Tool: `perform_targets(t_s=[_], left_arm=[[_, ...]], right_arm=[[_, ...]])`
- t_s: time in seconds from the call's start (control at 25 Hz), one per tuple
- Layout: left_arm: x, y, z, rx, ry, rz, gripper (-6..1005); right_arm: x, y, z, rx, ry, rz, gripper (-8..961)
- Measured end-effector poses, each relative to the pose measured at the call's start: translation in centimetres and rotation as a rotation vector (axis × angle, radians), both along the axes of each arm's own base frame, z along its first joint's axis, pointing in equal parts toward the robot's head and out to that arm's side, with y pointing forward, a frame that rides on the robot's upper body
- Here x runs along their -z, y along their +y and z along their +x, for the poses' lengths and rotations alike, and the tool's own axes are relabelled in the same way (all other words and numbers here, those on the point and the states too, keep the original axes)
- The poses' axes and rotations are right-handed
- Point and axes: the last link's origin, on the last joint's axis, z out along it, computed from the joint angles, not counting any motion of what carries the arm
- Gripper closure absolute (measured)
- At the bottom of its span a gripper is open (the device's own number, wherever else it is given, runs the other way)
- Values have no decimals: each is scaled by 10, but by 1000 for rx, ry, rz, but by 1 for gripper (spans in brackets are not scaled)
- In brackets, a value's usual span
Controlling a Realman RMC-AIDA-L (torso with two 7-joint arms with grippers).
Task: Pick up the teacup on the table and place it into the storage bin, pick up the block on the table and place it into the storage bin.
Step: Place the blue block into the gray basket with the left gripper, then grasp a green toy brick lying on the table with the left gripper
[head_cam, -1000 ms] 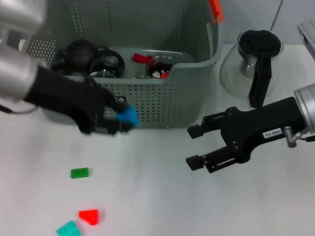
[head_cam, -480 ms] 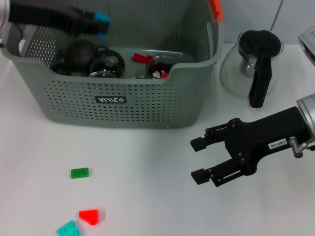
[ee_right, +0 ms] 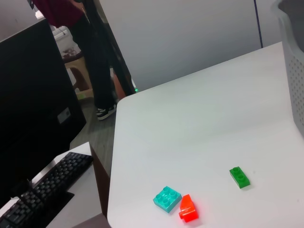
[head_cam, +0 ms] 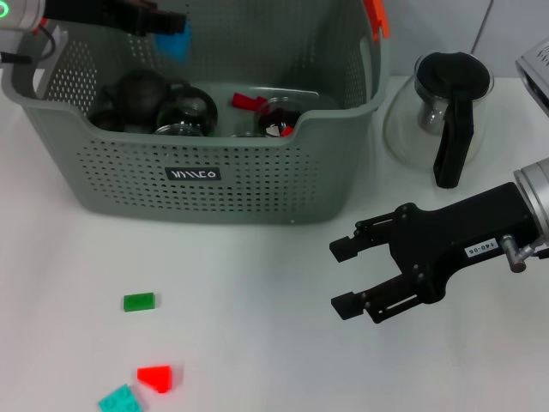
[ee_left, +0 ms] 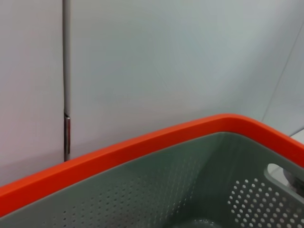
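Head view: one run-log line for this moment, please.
left gripper: releasing blue block over storage bin | right gripper: open, idle above table

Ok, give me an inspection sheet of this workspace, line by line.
Surface: white table.
Job's things: storage bin holding dark teapot, glassware and red piece; blue block over the bin in the left claw.
Clutter: green block, red block, teal block on the table; glass pot beside the bin.
Grippers: left claw letting go of the blue block; right claw open above the table.
Cables: black cables on the robot arms.
Surroundings: keyboard, person standing.
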Motion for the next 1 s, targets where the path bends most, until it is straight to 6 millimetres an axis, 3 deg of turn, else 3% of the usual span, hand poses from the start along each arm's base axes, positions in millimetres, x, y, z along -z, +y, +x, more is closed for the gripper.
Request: perform_targets(t_s=[0.28,0.4,0.48,0.68,0.8,1.0], left_arm=[[-7,-8,5,53,32,40,429],[-15,-20,10,96,52,47,369],[-21,-37,16,148,66,18,328],[-25,-89,25,302,142,-82,102],[-19,-116,24,366,206,-131,49],[-3,-145,10,426,274,-229,50]], right_arm=[[2,-2,1,-1,6,1,101],[3,-2,1,-10,15,7,101],[4,-1,0,-10,18,14,100],[7,2,2,5,25,31,99],[11,4,2,17,29,31,99],[18,7,-2,16,40,49,99]])
